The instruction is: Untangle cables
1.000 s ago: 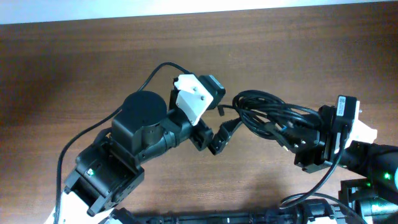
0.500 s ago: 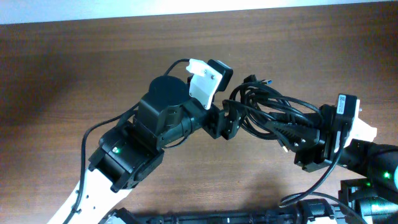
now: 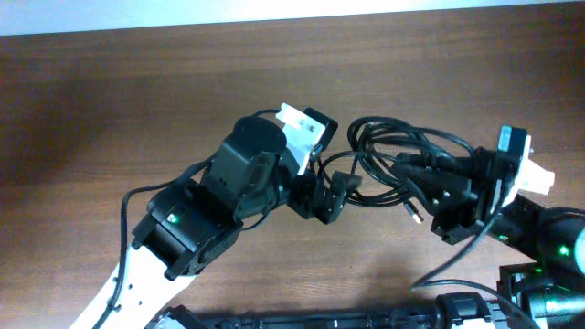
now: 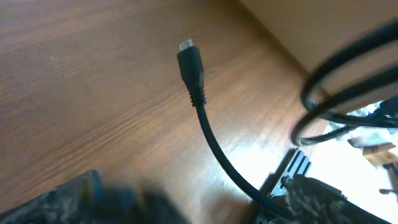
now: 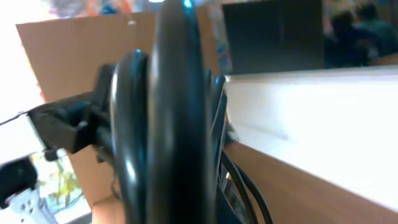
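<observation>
Cables (image 3: 393,157) are bunched over the surface (image 3: 137,91), right of centre, between both arms. Right pincer (image 3: 445,203) looks clamped on the cables, so use it as your anchor. Draw one loose cord leftward, slowly. Feed its plug (image 4: 190,59) back out through the loops, not across them. Left arm (image 3: 247,174) reaches in well above the surface with the wrist rolled. Left pincer (image 3: 331,194) sits at the left edge of the cables. It's open, not closed on a cord.

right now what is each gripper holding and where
Left gripper is open and holds nothing; right gripper clamps the looped cables at the end nearest it.
</observation>
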